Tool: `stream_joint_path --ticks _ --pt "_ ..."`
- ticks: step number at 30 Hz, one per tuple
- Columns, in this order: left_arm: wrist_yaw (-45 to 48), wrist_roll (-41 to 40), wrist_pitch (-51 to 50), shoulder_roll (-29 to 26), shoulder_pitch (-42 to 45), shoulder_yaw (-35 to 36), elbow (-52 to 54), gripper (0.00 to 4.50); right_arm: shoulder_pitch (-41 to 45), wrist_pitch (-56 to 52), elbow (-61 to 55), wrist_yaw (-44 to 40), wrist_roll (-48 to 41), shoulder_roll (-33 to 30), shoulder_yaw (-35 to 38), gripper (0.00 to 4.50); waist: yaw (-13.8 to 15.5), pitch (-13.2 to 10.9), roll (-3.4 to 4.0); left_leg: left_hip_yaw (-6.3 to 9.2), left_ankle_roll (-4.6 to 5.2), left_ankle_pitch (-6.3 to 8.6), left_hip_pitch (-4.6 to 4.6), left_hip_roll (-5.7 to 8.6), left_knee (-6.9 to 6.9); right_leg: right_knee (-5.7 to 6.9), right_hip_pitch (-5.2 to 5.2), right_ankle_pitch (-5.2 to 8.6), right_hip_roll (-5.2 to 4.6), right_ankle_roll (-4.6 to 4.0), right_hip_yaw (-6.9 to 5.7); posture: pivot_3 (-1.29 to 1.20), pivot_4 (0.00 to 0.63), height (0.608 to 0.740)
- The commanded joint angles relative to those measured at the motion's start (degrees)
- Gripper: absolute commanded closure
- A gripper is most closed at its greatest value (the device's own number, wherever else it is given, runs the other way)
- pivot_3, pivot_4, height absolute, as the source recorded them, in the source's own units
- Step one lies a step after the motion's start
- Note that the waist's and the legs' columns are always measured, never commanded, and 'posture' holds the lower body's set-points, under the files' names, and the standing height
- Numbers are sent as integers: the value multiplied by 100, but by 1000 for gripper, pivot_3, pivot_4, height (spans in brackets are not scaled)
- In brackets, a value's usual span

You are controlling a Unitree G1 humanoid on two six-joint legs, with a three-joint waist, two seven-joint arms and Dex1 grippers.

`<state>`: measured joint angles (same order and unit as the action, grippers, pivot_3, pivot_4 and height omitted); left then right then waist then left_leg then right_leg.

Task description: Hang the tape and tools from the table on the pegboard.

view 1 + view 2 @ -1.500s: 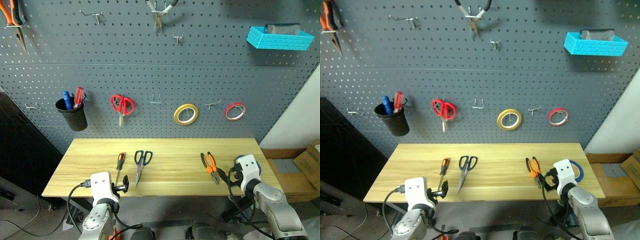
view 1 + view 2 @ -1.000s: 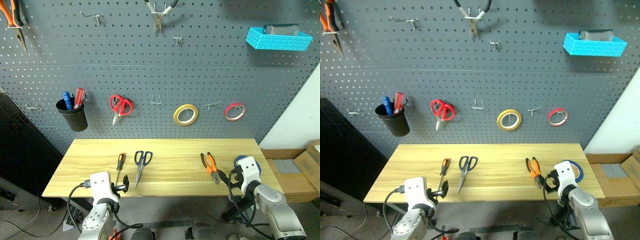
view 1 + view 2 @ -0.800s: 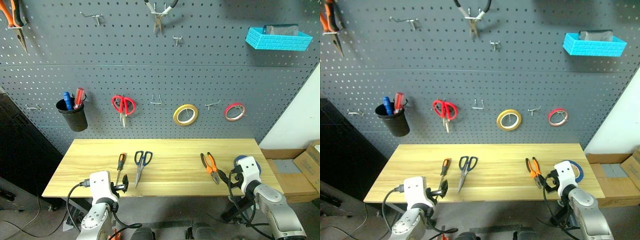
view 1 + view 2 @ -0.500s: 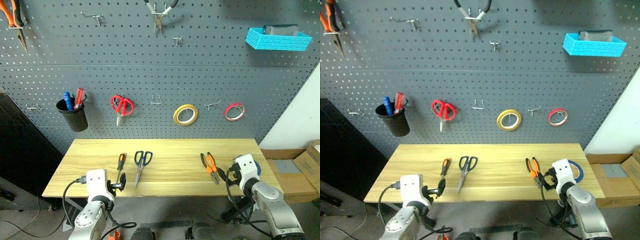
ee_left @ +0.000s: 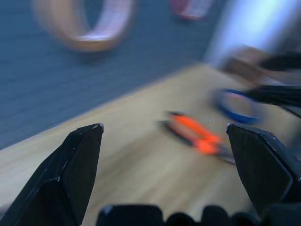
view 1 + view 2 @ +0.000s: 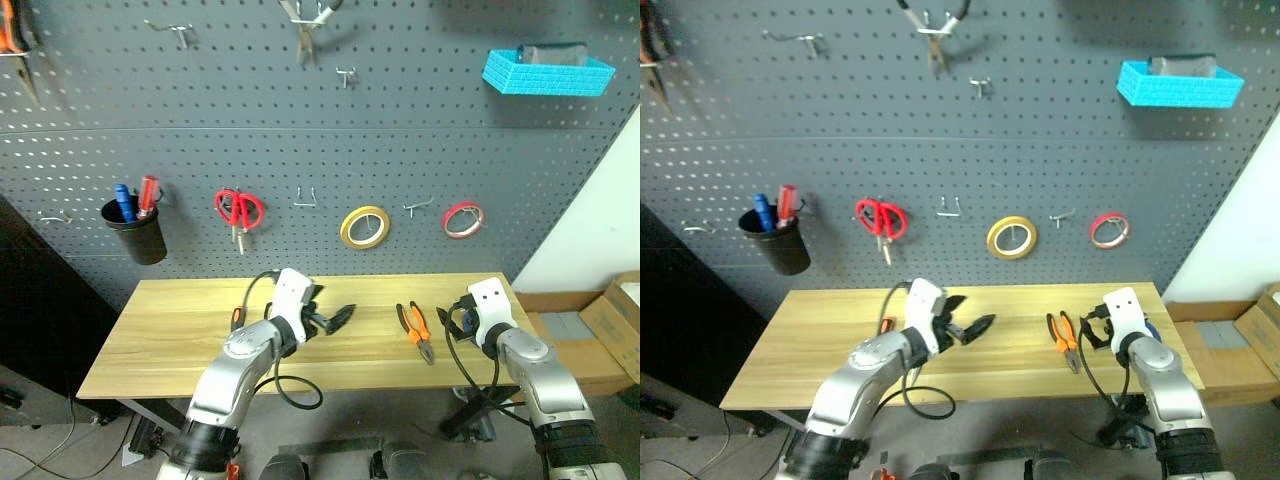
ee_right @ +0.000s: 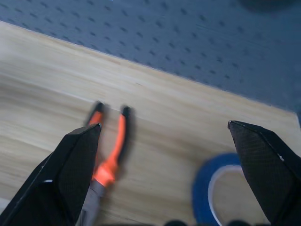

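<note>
Left gripper point(image 6: 335, 318) has swung up from the near table edge and inward over the middle of the table point(image 6: 170, 335), now above where the blue-handled scissors lay; its arm covers them, so I can't confirm them. Right gripper point(image 6: 452, 318) has eased forward only a little, by the far right of the table. Both claws stand wide apart and carry nothing, plain in both wrist views. My reading: nothing is picked yet, and the left arm looks to be heading toward the pliers side, though I can't say which item it wants. Count, near to far. On the table: one pair of orange-and-black pliers point(image 6: 415, 330), right of centre, flat, between the two grippers; one blue tape roll point(image 7: 214, 195), lying flat just beyond the pliers toward the right end, near the right gripper; one small screwdriver, of which I see just an orange bit of handle point(image 6: 236, 318) beside the left arm. On the pegboard point(image 6: 400, 140): one black cup point(image 6: 133, 232) holding two screwdrivers, blue and red; one pair of red-handled scissors point(image 6: 238, 211); one yellow roll point(image 6: 364, 227); one thin red roll point(image 6: 462, 219); one blue basket point(image 6: 547, 72) top right; one pair of pliers at top centre point(image 6: 305, 20). Several bare hooks are free, one point(image 6: 306, 198) between the red scissors and the yellow roll.
</note>
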<state>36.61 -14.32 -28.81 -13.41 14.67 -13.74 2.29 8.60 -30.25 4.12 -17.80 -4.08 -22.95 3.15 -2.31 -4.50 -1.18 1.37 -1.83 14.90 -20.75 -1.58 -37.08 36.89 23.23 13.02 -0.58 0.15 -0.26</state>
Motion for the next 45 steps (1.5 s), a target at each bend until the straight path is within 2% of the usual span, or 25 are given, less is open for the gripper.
stream_joint_path --ticks 1,9,12,15,21,27,32,35,39,45 --pt "922 169 399 -86 606 -616 -436 16 367 -453 42 171 -159 37 325 0 -75 -119 4 -3 1 1 4 0 4 4 -1 3 5 -5 9 -119 152 740" --pt "1617 765 1367 306 2002 -1097 -2364 16 972 -166 1143 -441 -184 -50 66 0 -274 -590 -8 -4 16 0 5 -11 7 15 9 2 46 -5 87 -140 239 740" --pt "1759 897 1583 497 2330 -1112 -2852 16 1207 159 1811 -666 -134 -104 2 0 -275 -721 -12 -21 19 2 -13 -10 7 7 29 -23 46 39 107 -130 262 740" --pt "1888 967 1677 566 2500 -1063 -3054 16 1399 452 2425 -815 -104 -128 -18 0 -273 -841 -19 -40 36 12 -17 -9 7 3 39 -20 43 56 123 -108 279 740" --pt "2116 984 1482 370 2382 -1010 -2681 16 1794 1400 3768 -806 228 -463 -85 0 -249 -1026 -51 -49 47 19 -23 -8 9 4 56 -13 38 66 133 -79 306 740" --pt "2189 1018 1485 192 2269 -985 -2612 16 1897 1506 3804 -842 197 -496 -45 0 -246 -1124 -70 -50 45 19 -25 -7 7 4 59 -10 32 73 132 -89 315 740" --pt "2112 1035 1551 271 2464 -887 -2859 16 1853 1201 3228 -848 56 -444 42 0 -248 -1160 -76 -51 44 19 -31 -7 6 7 66 -12 31 77 132 -86 311 740" --pt "2100 1056 1617 305 2539 -862 -2965 16 1821 1025 2908 -787 -24 -414 90 0 -247 -1166 -69 -48 43 18 -90 -9 4 15 107 -14 32 78 129 -78 309 740" --pt "2088 1095 1698 347 2601 -834 -3055 16 1793 913 2644 -737 -34 -404 145 0 -230 -1178 -53 -42 42 18 -102 -8 4 9 119 -14 30 78 124 -75 308 740" --pt "2301 1034 1657 404 2561 -873 -2906 16 1874 1006 3268 -423 70 -508 268 0 -207 -1181 -54 -44 42 18 -104 2 4 4 123 -7 14 89 123 -71 306 740"
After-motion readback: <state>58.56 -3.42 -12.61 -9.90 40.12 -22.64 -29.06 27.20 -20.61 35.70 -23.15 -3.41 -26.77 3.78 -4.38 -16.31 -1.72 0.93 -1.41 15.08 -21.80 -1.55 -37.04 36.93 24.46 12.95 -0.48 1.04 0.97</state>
